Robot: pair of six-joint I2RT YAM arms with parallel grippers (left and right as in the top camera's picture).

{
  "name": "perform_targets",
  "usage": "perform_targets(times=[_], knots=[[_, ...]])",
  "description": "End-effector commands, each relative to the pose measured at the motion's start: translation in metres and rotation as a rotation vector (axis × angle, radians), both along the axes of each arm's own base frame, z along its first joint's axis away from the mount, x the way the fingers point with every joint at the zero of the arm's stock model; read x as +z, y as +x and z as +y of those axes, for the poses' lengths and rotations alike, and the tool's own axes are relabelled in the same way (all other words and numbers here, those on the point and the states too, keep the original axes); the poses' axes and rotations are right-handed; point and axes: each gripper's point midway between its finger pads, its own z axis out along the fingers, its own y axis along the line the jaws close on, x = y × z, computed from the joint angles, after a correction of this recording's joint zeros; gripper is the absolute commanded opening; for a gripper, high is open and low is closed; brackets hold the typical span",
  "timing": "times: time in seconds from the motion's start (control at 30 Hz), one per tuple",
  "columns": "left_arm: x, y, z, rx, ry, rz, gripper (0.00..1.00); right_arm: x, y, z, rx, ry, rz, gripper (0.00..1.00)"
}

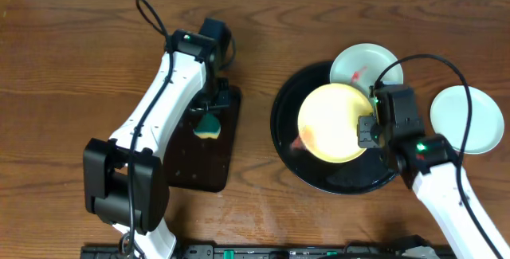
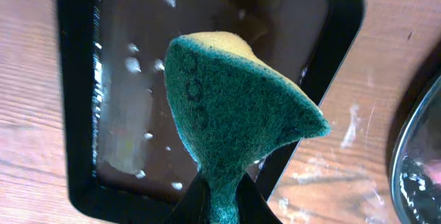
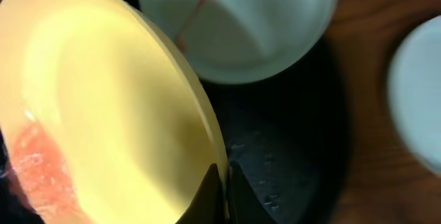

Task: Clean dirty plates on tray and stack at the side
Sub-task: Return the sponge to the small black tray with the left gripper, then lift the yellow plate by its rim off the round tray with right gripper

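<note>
The right gripper (image 3: 222, 189) is clamped on the near rim of the yellow plate (image 1: 335, 123), tipping it up over the round tray (image 1: 343, 181), with a red smear (image 3: 41, 169) on its low side. The left gripper (image 2: 219, 207) pinches a sponge (image 2: 234, 114) above the small tray (image 2: 83, 114), well apart from the plate. The sponge is about to be let go over the small tray. A streaked mint plate (image 1: 366, 64) waits at the round tray's far rim, and a second mint plate (image 1: 468, 119) lies on the table (image 1: 64, 92) beside it.
</note>
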Motion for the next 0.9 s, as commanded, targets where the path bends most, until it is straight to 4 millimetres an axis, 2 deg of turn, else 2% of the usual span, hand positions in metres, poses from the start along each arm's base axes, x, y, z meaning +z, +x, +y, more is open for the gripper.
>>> perform_targets(times=[0.0, 0.03, 0.13, 0.3, 0.5, 0.67, 0.8, 0.83, 0.87], knots=[[-0.005, -0.007, -0.008, -0.037, -0.055, 0.035, 0.08, 0.028, 0.002, -0.013, -0.065, -0.098, -0.112, 0.01], [-0.005, -0.007, -0.008, -0.038, -0.055, 0.035, 0.09, 0.031, 0.001, -0.012, -0.059, -0.111, -0.121, 0.01], [-0.004, -0.006, -0.009, -0.039, -0.057, 0.029, 0.21, 0.035, -0.002, -0.011, -0.042, -0.177, -0.136, 0.01], [-0.001, -0.005, -0.009, -0.039, -0.061, 0.017, 0.33, 0.042, -0.008, -0.008, -0.018, -0.308, -0.162, 0.01], [0.009, -0.008, -0.008, -0.039, -0.065, 0.001, 0.36, 0.053, -0.016, 0.005, 0.031, -0.433, -0.214, 0.01], [0.035, -0.01, -0.007, -0.041, -0.089, -0.08, 0.37, 0.065, -0.02, 0.017, 0.066, -0.507, -0.274, 0.01], [0.073, -0.015, -0.006, -0.045, -0.123, -0.202, 0.44, 0.077, -0.024, 0.025, 0.105, -0.593, -0.327, 0.01], [0.082, -0.017, -0.005, -0.046, -0.131, -0.229, 0.49, 0.079, -0.024, 0.026, 0.109, -0.607, -0.336, 0.01], [0.089, -0.019, -0.004, -0.046, -0.138, -0.252, 0.58, 0.081, -0.024, 0.028, 0.12, -0.626, -0.343, 0.01]])
